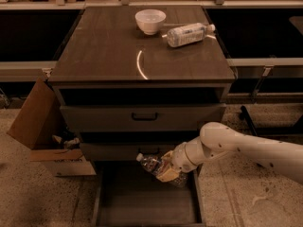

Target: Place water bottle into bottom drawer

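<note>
The gripper was closed around the water bottle, gripping it near its middle. It held the bottle above the far right part of the open bottom drawer, just in front of the cabinet's lowest handled drawer. The arm reached in from the right.

The bottle lay almost on its side, with its long axis running left to right at a slight tilt. The white cap pointed left and sat a little higher. The base pointed right and lower, partly hidden by the gripper.

The step in hand looked like lowering and letting go. To do it well, the robot would need to bring the bottle nearer and toward the middle of the tray, away from the right wall and the drawer front above. It should keep the bottle lying across the tray and sink close to the floor before opening. A round ribbed bottle dropped from higher would likely bounce or roll.

The bowl and a second bottle on the cabinet top stood well apart from this work.
</note>
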`<state>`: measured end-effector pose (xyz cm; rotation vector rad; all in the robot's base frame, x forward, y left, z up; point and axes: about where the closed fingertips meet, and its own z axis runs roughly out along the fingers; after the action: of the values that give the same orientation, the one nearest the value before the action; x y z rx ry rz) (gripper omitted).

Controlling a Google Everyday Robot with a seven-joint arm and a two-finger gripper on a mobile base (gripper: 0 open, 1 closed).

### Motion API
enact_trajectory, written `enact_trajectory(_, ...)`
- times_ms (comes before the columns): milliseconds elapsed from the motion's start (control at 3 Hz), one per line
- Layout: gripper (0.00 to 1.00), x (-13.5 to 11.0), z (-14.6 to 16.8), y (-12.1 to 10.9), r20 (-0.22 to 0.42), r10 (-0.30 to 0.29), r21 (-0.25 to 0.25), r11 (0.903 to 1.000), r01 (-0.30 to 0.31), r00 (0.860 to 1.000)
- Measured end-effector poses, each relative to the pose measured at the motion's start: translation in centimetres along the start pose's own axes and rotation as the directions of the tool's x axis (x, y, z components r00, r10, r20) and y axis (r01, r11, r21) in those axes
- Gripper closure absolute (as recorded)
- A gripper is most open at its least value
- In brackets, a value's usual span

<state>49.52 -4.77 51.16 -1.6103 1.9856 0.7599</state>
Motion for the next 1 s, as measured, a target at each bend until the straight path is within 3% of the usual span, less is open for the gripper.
enact_trajectory(333,1.00,4.0,4.3,-1.4,-0.027,0.056,-0.011,0.9984,-0.056,0.998)
enact_trajectory(667,1.00,8.1,8.5,-2.2,-0.058,0.142,-0.008,0.9897,-0.143,0.988)
enact_trajectory(1000,1.00,11.4,11.8,-2.7,-0.058,0.222,0.005,0.9750,-0.222,0.973)
